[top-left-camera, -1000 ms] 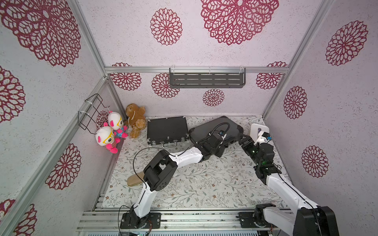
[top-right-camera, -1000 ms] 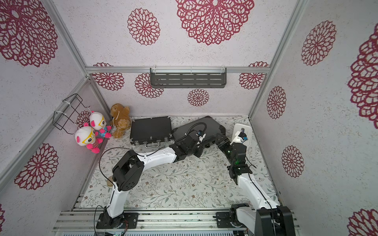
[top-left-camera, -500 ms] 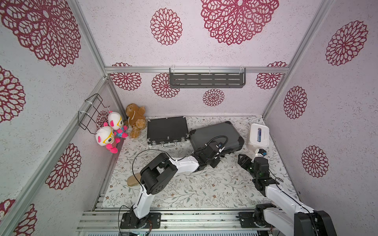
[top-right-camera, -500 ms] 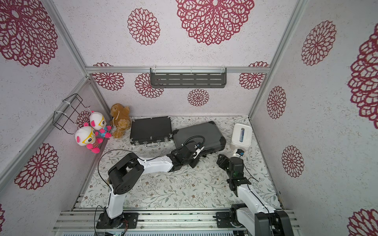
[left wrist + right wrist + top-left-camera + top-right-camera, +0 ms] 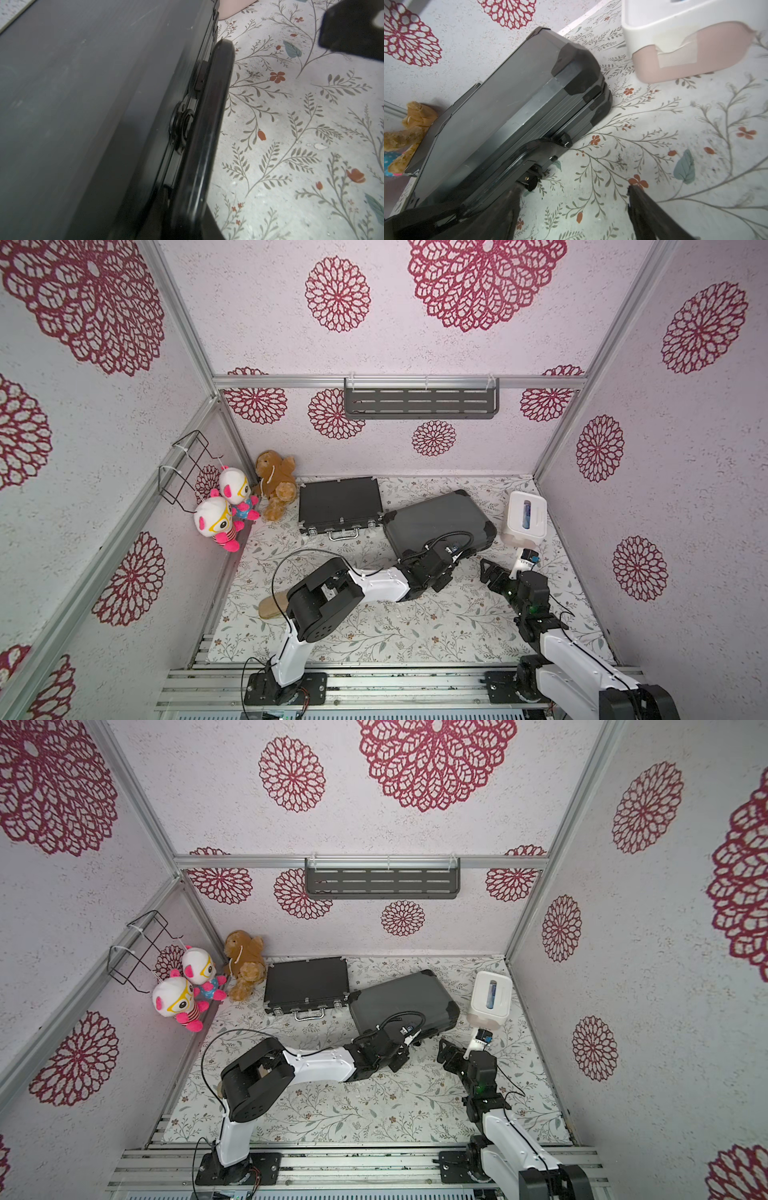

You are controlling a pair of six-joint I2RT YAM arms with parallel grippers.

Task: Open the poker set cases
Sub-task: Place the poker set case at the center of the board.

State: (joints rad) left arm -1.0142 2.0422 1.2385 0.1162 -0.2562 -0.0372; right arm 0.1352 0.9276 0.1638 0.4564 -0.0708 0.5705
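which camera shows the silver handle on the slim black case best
Both top views: the silver handle lies unobstructed at the front edge of the slim black case. The left wrist view shows the grey case instead; the right wrist view catches just an edge of that case, handle hidden.

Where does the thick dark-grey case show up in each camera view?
Top view: dark-grey case mid-floor, beside the slim black case.
Top view: same place.
Left wrist: close-up, filling half the picture.
Right wrist: diagonal through the middle.
Shared landmark: floral mat under it.
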